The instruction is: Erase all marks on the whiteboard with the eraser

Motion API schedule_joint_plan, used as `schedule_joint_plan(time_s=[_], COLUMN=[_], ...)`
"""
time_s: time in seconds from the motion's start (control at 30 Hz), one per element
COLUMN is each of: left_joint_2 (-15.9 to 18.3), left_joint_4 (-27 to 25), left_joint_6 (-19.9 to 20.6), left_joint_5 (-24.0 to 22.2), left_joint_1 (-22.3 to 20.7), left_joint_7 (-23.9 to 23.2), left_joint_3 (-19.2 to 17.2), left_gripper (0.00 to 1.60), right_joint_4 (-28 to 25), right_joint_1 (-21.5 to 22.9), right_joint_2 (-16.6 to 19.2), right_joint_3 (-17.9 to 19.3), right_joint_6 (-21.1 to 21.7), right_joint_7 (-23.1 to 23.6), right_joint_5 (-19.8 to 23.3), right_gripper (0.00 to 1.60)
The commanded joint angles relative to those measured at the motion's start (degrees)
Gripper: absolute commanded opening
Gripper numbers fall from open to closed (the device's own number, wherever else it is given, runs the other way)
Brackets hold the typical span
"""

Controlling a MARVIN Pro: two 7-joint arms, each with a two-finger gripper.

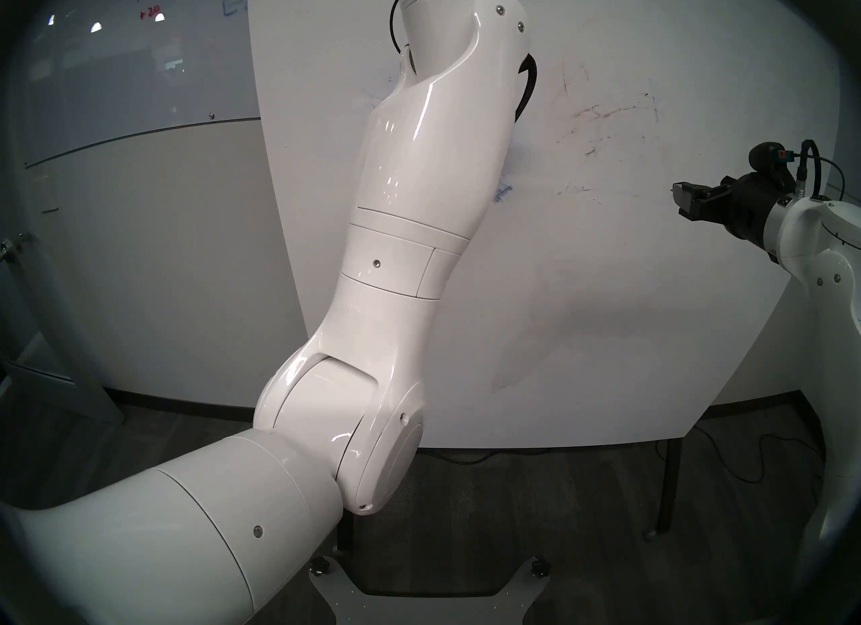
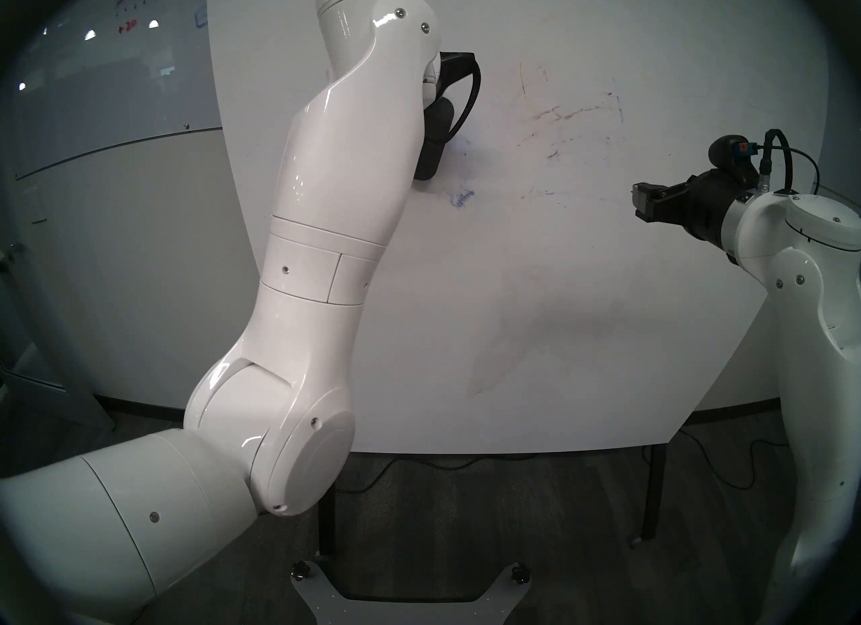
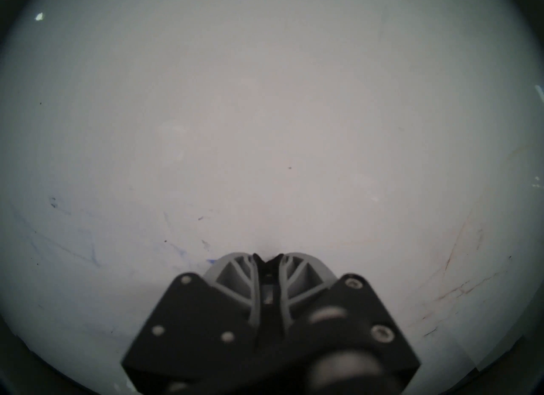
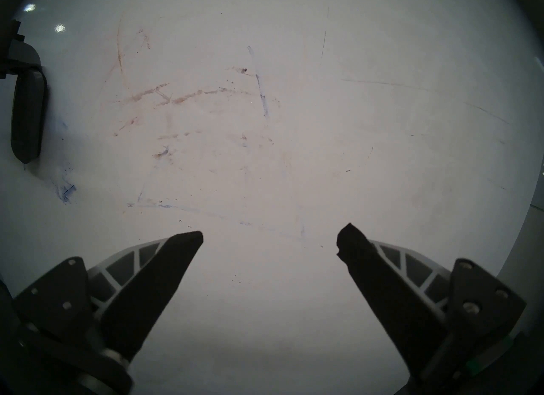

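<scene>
Eraser (image 4: pixel 28 114), a dark pad clamped in the left end effector (image 3: pixel 268 260), lies flat against the whiteboard (image 2: pixel 559 284) above a blue smudge (image 2: pixel 461 198). Farther right, brownish streaks (image 4: pixel 176 97) remain near the right end effector (image 4: pixel 269 238), its jaws apart and empty. Uneven pressure could smear the ink or skip faint marks.

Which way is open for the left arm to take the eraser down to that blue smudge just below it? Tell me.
Probably straight down. The eraser lies on the whiteboard in the shut left claw, and only bare board separates it from the blue smudge.
</scene>
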Motion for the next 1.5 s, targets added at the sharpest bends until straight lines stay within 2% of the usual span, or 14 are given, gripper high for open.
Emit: schedule_joint_plan(time_s=[0.0, 0.03, 0.07, 0.1, 0.3, 0.47, 0.73, 0.8, 1.0, 1.17, 1.27, 1.47], left_joint_2=[1.18, 1.09, 1.12, 1.17, 0.45, 0.13, 0.77, 1.45, 4.44, 4.37, 4.03, 5.28], left_joint_4=[-2.46, -2.65, -2.94, -3.13, -5.4, -7.96, -8.12, -7.69, -6.55, -7.63, -8.19, -9.83], left_joint_6=[-0.35, -0.35, -0.35, -0.35, -0.35, -0.35, -0.35, -0.35, -0.35, -0.35, -0.35, -0.35], left_joint_5=[2.03, 2.12, 2.33, 2.52, 2.18, 0.08, -1.19, -0.64, 4.17, 6.58, 6.46, 11.69], left_joint_1=[-3.32, -3.25, -3.19, -3.16, -2.16, 0.63, 5.17, 6.76, 8.39, 10.4, 10.99, 12.14], left_joint_7=[3.84, 3.9, 3.81, 3.75, 3.77, 4.8, 5.36, 6.6, 6.29, 5.75, 7.03, 6.34], left_joint_3=[-0.06, -0.03, 0.15, 0.3, 1.53, 4.69, 9.49, 11.55, 15.34, 16.19, 16.52, 18.83], left_gripper=[0.74, 0.84, 1.55, 1.6, 1.6, 1.6, 1.6, 1.6, 1.6, 1.6, 1.6, 1.6], right_joint_4=[-0.26, -0.26, -0.26, -0.26, -0.26, -0.25, -0.27, -0.27, -0.27, -0.26, -0.26, -0.27], right_joint_1=[0.49, 0.49, 0.49, 0.49, 0.49, 0.49, 0.49, 0.49, 0.48, 0.49, 0.49, 0.49], right_joint_2=[0.22, 0.23, 0.23, 0.23, 0.24, 0.24, 0.22, 0.22, 0.21, 0.23, 0.23, 0.22], right_joint_3=[0.16, 0.16, 0.15, 0.15, 0.15, 0.15, 0.16, 0.16, 0.17, 0.16, 0.15, 0.16], right_joint_6=[-0.38, -0.39, -0.39, -0.4, -0.43, -0.44, -0.37, -0.36, -0.34, -0.38, -0.4, -0.38], right_joint_7=[0.06, 0.06, 0.06, 0.06, 0.08, 0.08, 0.05, 0.05, 0.04, 0.06, 0.06, 0.06], right_joint_5=[-0.12, -0.12, -0.13, -0.13, -0.14, -0.15, -0.12, -0.11, -0.1, -0.12, -0.13, -0.12], right_gripper=[1.6, 1.6, 1.6, 1.6, 1.6, 1.6, 1.6, 1.6, 1.6, 1.6, 1.6, 1.6])
